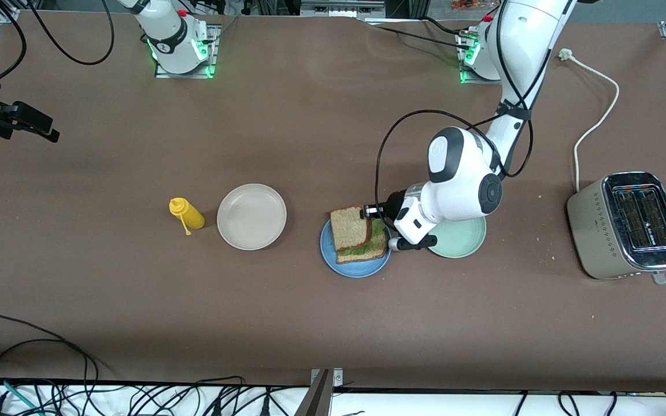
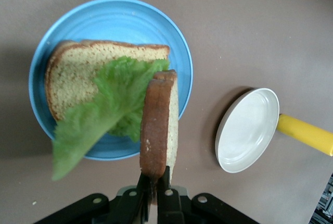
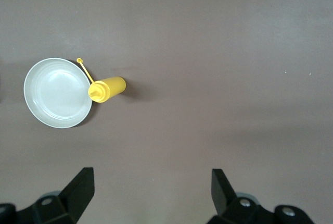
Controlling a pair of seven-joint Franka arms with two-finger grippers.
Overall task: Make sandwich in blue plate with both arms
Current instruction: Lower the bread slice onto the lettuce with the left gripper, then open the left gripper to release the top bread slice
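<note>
We hold top slice [image 2: 158,125] by edge, left gripper [image 2: 154,186] pinched tight on it, slice tipped over plate [image 2: 112,13]. Bottom slice [image 2: 73,75] and lettuce [image 2: 112,96] lie in plate, plate at 9 o'clock from green plate [image 1: 467,240]. We should lower slowly, line up corners, then let go. Right gripper [image 3: 151,185] waits, fingers apart, over bare table [image 3: 208,36].

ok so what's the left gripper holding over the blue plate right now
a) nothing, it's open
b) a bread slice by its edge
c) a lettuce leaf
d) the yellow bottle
b: in the left wrist view the left gripper is shut on the crust edge of the top bread slice, held on edge over the lettuce and lower slice on the blue plate.
</note>
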